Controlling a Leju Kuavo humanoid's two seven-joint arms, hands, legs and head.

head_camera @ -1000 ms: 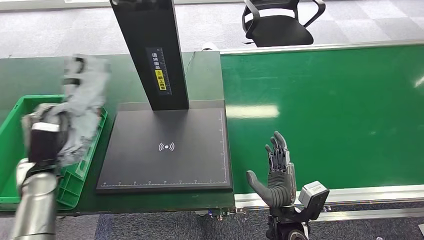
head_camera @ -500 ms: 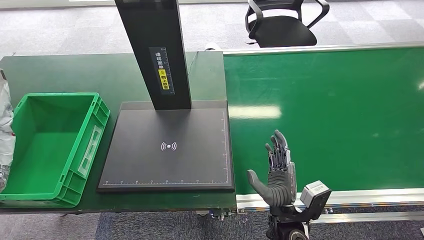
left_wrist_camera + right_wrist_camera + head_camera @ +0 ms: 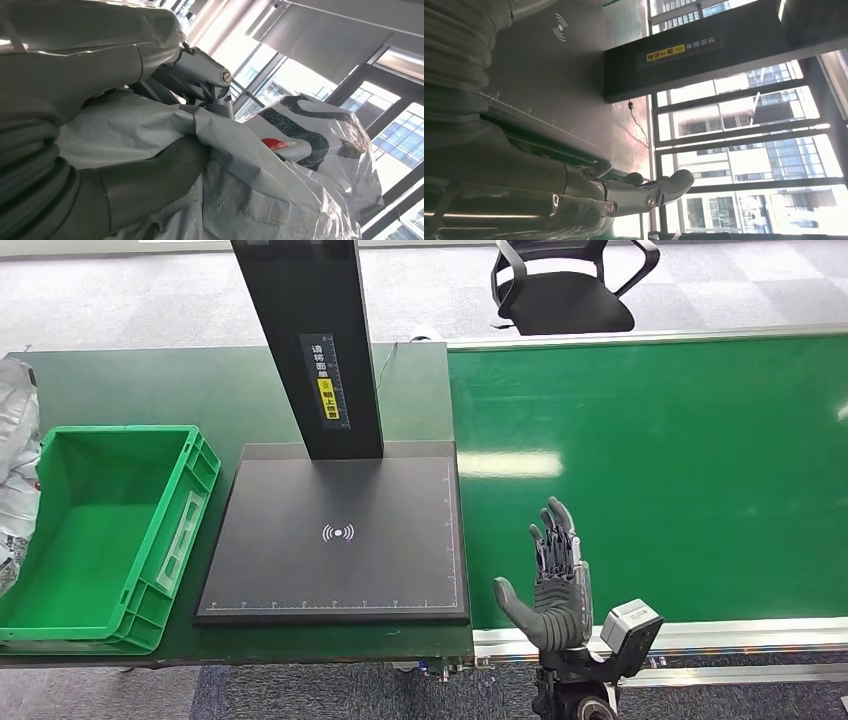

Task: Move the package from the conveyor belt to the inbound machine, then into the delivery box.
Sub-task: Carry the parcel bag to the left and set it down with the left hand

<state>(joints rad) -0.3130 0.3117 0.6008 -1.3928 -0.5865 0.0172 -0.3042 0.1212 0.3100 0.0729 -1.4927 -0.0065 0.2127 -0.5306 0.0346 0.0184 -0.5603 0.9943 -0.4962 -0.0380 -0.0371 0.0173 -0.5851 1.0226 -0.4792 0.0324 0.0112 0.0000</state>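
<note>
Right hand: grey thumb, darker fingers (ribbed cover, seemingly rubber).

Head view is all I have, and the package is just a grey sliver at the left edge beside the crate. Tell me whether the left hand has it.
Observer: Yes. The left wrist view has the left hand gripping the grey plastic package, its thumb pressed into the crumpled film.
Operator: Describe the package so I can confirm it.
Observer: It is a soft grey mailer bag with bold black lettering and a small red mark, wrinkled where it is held.
Operator: Now check the right hand from its wrist camera.
Observer: The right hand holds nothing; its fingers are extended, with the scanner's black platform and post behind it.
</note>
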